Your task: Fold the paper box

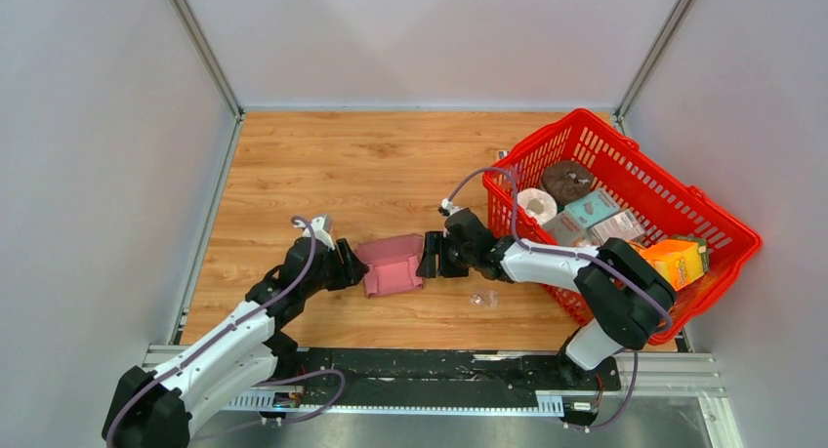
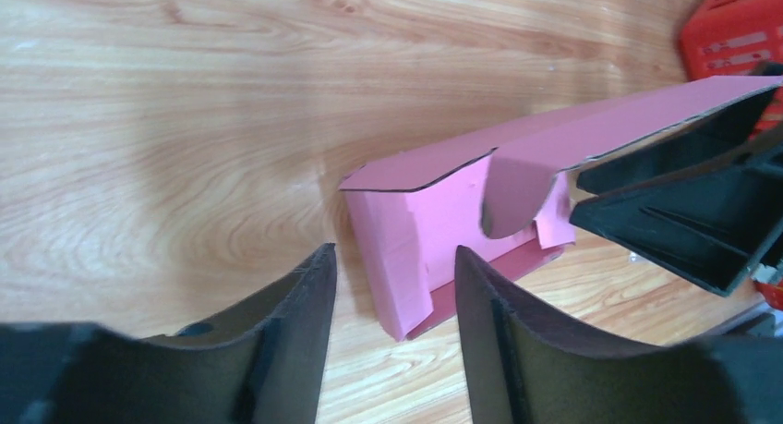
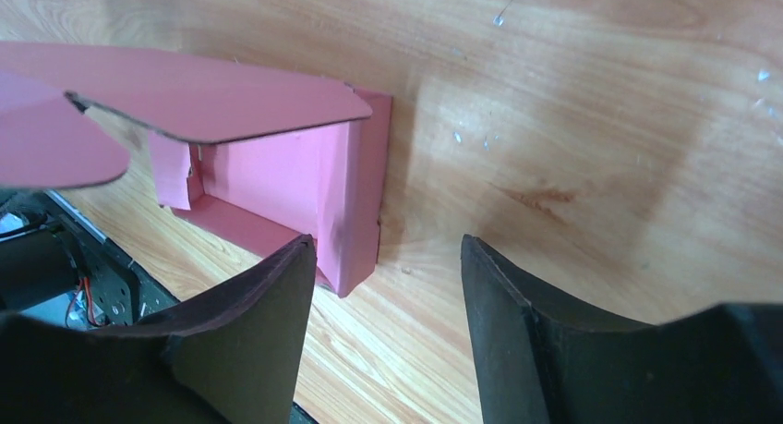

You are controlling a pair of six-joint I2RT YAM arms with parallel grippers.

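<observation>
The box sits half-formed on the worktop, near the front edge between the two arms and well apart from the basket. The left claw is at its left side and the right claw at its right, both low and pointing in at it. Both claws stand open with nothing pinched. Seen from the right wrist, the box's end wall is between the two jaws, close to the left one.

It looks like thin card. I'd expect it to be light, to skid on the smooth wood if pushed from one side only, and to crumple or crease easily in the wrong place. I'd take it by a flap edge or by a wall near a crease, with the other claw bracing the opposite side. The top flap juts out loose over the open inside and would likely bend at a touch.

From above, both ends of the box show, with a claw right beside each, but I can't tell whether the claws touch it. The tabs inside are in plain view. A small clear scrap lies near the right claw; I can't make out what it is.
</observation>
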